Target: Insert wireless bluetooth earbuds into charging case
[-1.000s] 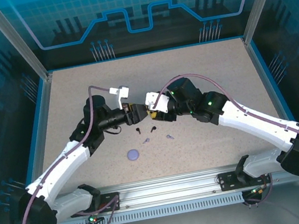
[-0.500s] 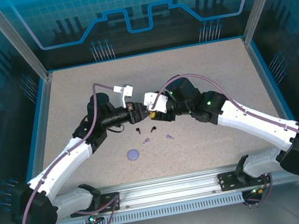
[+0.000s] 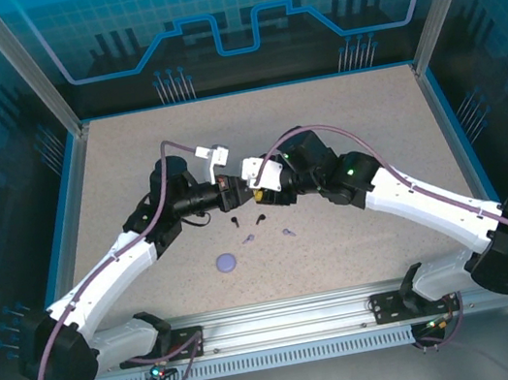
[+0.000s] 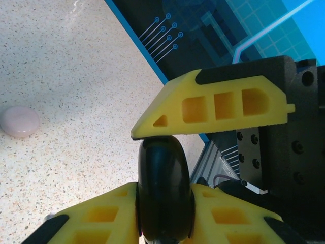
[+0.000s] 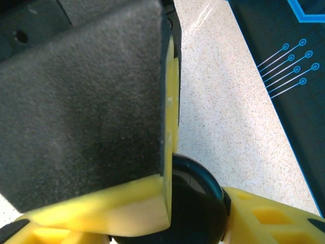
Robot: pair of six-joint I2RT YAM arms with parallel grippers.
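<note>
A black round charging case [image 4: 162,188] hangs edge-on above the table where both grippers meet. My left gripper [image 3: 235,191] [image 4: 163,208] is shut on its two faces. My right gripper [image 3: 254,191] [image 5: 195,216] is shut on it too, with one yellow finger [image 4: 213,109] pressing on the rim. The case [image 5: 198,203] lies dark between the right fingers. On the table below lie two black earbuds [image 3: 236,221] [image 3: 261,217] and two lavender earbuds [image 3: 248,239] [image 3: 288,233]. The pale pink earbuds are hidden.
A lavender disc case [image 3: 227,263] rests on the table in front of the earbuds. A pale pink case [image 4: 19,122] lies on the speckled table [image 3: 351,124]. A blue rim and glass walls enclose the table.
The two grippers have drawn slightly closer around the black case, and the left wrist has shifted a little to the right. The earbuds and the lavender case have not moved.
</note>
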